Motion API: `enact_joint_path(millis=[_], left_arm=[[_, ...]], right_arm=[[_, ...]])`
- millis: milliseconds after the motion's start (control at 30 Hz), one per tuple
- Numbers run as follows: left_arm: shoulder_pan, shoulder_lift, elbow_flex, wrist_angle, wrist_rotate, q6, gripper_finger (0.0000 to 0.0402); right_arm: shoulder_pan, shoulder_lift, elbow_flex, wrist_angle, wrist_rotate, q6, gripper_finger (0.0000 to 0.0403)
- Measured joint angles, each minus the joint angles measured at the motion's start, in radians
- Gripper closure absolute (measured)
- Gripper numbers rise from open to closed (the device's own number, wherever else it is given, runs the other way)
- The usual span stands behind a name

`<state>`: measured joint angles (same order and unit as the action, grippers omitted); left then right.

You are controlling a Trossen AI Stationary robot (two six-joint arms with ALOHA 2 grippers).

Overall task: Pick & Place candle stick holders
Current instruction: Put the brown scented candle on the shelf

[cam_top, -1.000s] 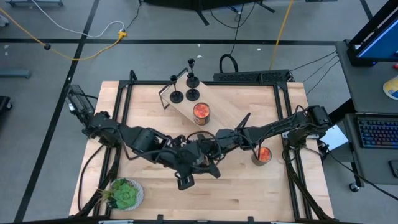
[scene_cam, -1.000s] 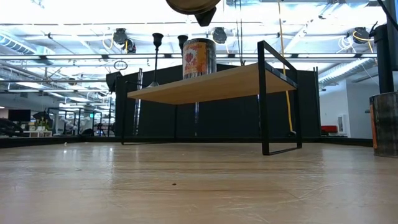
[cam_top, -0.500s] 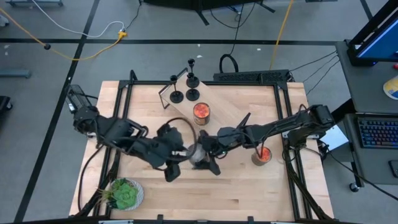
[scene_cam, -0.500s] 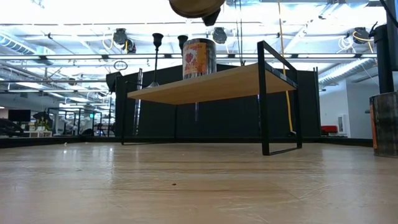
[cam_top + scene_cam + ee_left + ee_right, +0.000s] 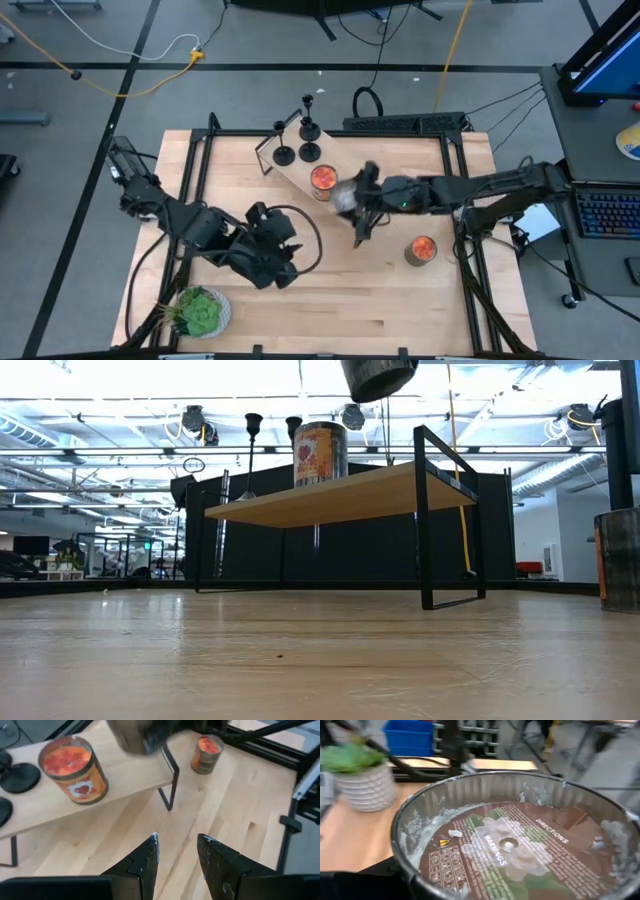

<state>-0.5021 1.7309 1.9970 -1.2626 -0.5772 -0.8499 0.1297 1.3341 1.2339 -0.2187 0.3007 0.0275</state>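
Clearly right gripper (image 5: 352, 197) clamps tin (image 5: 520, 845), label "WARNINGS", "DIRECTIONS"; left gripper (image 5: 177, 852) apart, empty.

**Tin changes hands — arms part**

The right gripper (image 5: 352, 196) now carries the empty tin (image 5: 515, 840) up beside the shelf (image 5: 345, 160), away from mid-table. The left gripper (image 5: 176, 851) has let go — pulled back toward the plant (image 5: 200, 312).

Bright, even overhead light; wrist views blur close up.
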Motion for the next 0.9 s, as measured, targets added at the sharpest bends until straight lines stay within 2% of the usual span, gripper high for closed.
enact_joint_path(millis=[200, 333, 500, 667, 767, 900], left_arm=[[0.018, 0.0, -0.105, 0.149, -0.004, -0.028, 0.0256], [0.027, 0.001, -0.179, 0.227, -0.045, -0.092, 0.0256], [0.031, 0.001, -0.251, 0.241, -0.123, -0.247, 0.0256], [0.03, 0.0, -0.295, 0.245, -0.184, -0.379, 0.0256], [0.024, 0.001, -0.319, 0.244, -0.214, -0.441, 0.0256], [0.015, 0.001, -0.347, 0.244, -0.238, -0.507, 0.0257]], right_arm=[[-0.127, -0.058, 0.0, -0.029, 0.01, -0.101, 0.006], [-0.222, -0.067, 0.0, -0.058, 0.002, -0.161, 0.006], [-0.35, -0.066, -0.004, -0.07, -0.155, -0.183, 0.006], [-0.457, -0.063, -0.078, 0.007, -0.288, -0.175, 0.006], [-0.506, -0.063, -0.154, 0.133, -0.4, -0.126, 0.006], [-0.543, -0.062, -0.282, 0.344, -0.48, -0.067, 0.006]])
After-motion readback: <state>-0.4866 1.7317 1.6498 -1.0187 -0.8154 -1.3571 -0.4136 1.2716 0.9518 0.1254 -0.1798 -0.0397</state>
